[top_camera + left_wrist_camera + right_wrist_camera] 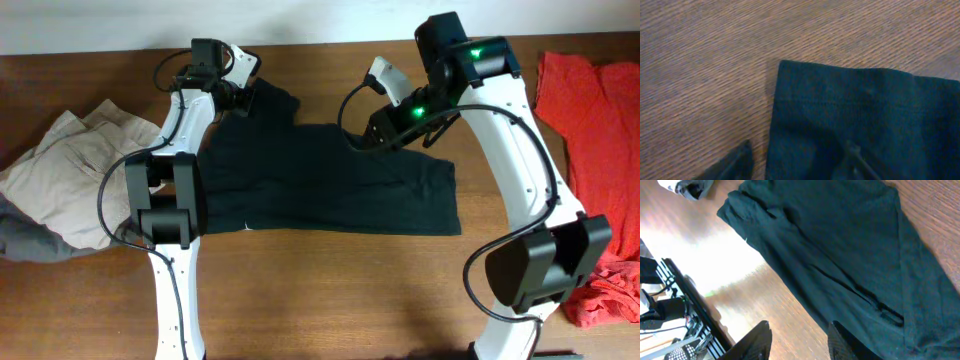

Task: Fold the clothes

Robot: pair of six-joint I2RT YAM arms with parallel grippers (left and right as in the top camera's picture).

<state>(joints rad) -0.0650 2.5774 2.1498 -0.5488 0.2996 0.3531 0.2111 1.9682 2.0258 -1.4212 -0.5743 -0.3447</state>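
Observation:
The clothes, a black T-shirt (330, 180), lie folded in half lengthwise on the wooden table, with a small white label (248, 226) at the neck. My left gripper (243, 95) hovers at the far-left sleeve. In the left wrist view it (797, 161) is open, straddling the sleeve's hemmed edge (840, 100), one finger over wood and one over cloth. At the shirt's far edge right of centre is my right gripper (385, 133). Seen from the right wrist, it (799, 341) is open across the edge of the shirt (840, 255), holding nothing.
Beige trousers (70, 165) are heaped over a grey garment (30, 240) at the left. Red garments (590, 130) lie along the right edge, more of them (610, 290) at the front right. Both arm bases stand at the front edge.

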